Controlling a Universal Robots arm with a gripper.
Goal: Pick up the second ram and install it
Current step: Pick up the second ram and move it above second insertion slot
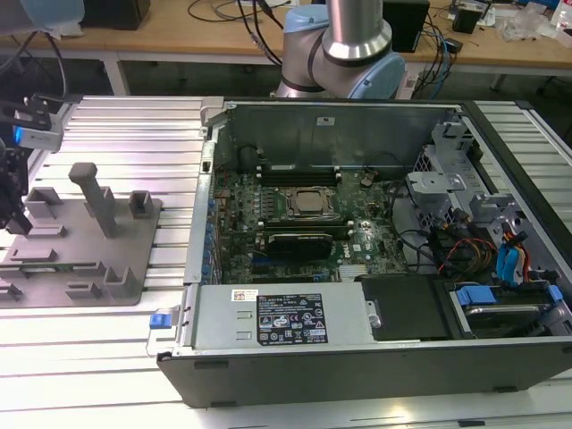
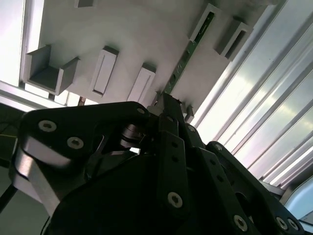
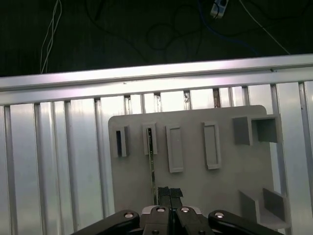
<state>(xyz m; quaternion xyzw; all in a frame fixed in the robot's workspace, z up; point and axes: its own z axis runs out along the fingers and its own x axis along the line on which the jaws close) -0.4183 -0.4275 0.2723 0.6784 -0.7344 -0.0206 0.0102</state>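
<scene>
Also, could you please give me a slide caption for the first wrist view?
Gripper at the end of the second ram, which stands on edge in the grey fixture tray.

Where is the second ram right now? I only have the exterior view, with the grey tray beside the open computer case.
Observer: In the first wrist view the second ram stands on edge in a narrow slot of the grey fixture tray.
Operator: And where is the tool relative to it?
Observer: The tool hangs over the tray at one end of the stick. I cannot tell whether they touch.
Operator: Is anything in the slots beside it?
Observer: The two long frames next to the stick look unfilled, with only grey tray surface inside them.
</scene>
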